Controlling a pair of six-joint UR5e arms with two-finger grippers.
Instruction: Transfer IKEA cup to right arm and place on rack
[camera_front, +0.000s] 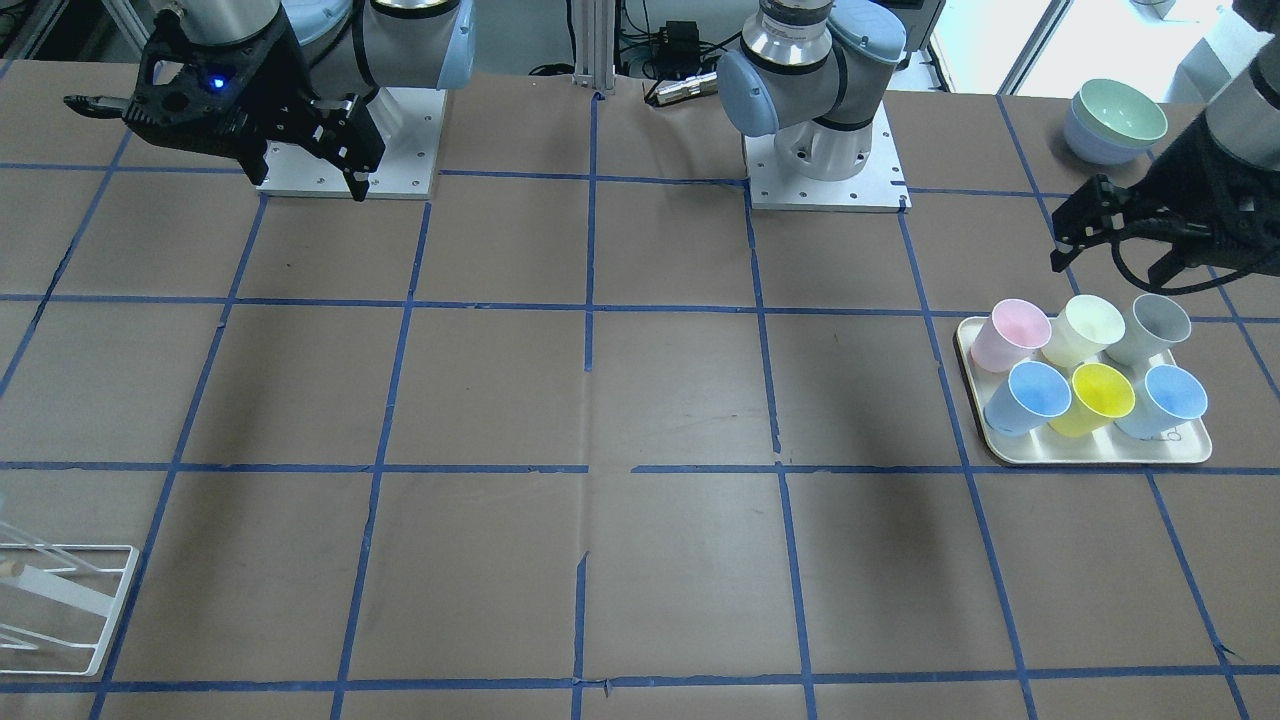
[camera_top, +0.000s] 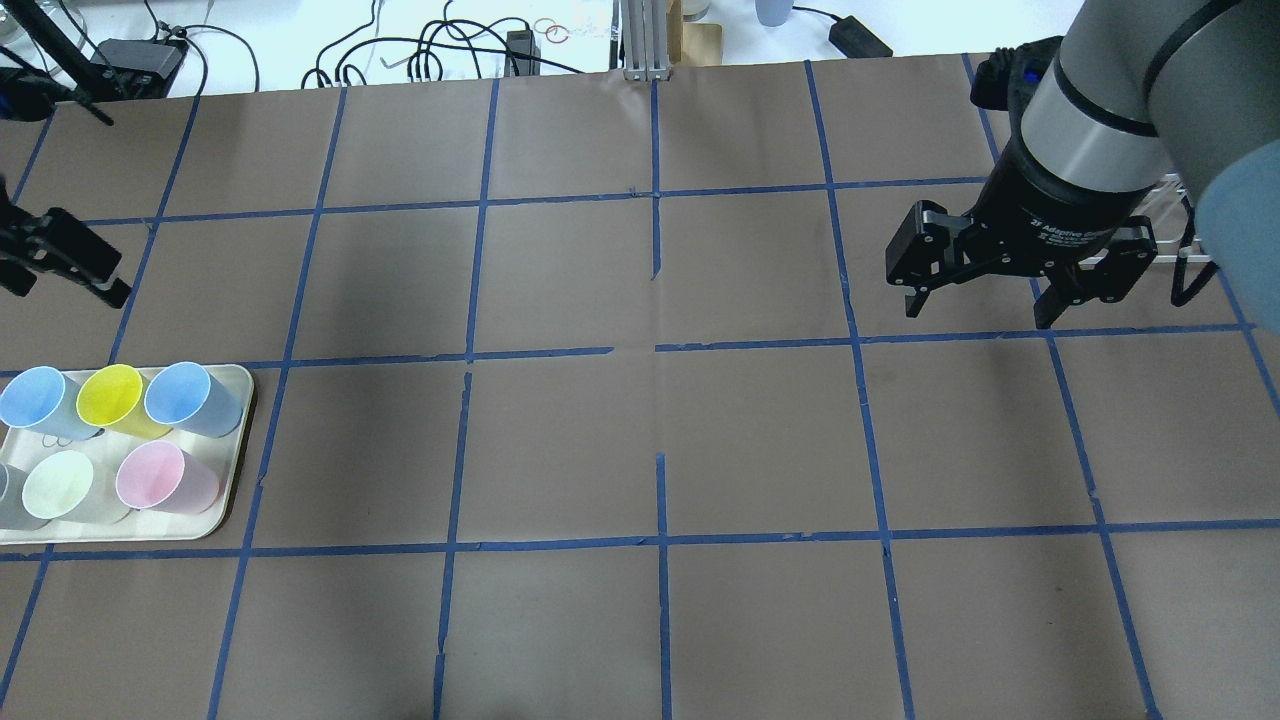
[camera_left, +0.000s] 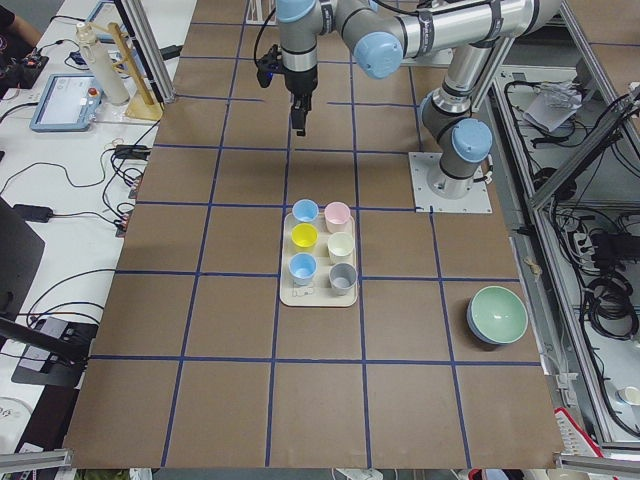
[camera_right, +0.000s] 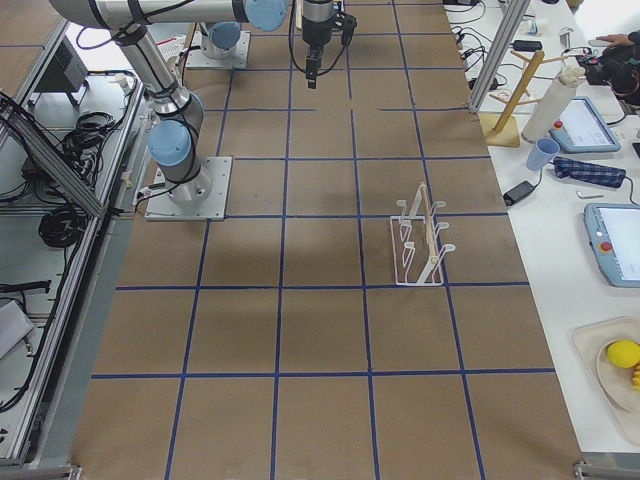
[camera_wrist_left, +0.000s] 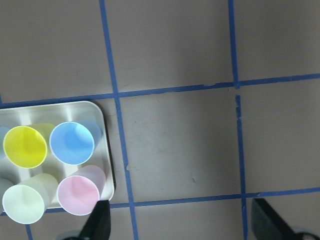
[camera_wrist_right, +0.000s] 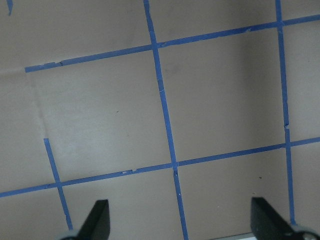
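Starting at my far left: cream tray (camera_front: 1100, 458) on the brown table (camera_top: 560, 450), six tumblers standing mouth-up in two rows of three. The IKEA cup (camera_front: 1160, 325), pale grey, sits in the row nearer my base, at the leftmost corner, just beside a pale green cup (camera_front: 1085, 328). Whether their walls touch, I cannot tell. Pink, yellow and two light blue cups fill the other places.

My left gripper (camera_front: 1110, 262) hangs high over that end of the table, jaws spread wide, nothing between them. Which cup it is over, I cannot tell. Nothing lifted; I judge this the very start, the approach to the pick.

Handling, my guess: thin plastic, very light, stiff enough overall, though the rim would likely flex under a hard squeeze. It is smooth and tapered, so it may squirm in a loose pinch. Two of its sides face the tray's edge and look free; the pale green neighbour crowds a third. The best hold seems to be one finger inside and one outside over the free rim, leaving the lower wall for the hand-over.

Middle: brown paper, blue tape lines (camera_top: 750, 345).

Further right, my right gripper (camera_top: 978, 310) hovers well apart from the tray, jaws likewise parted, gripping nothing. At the far right stands the rack (camera_right: 428, 235), white wire, no cup on it.
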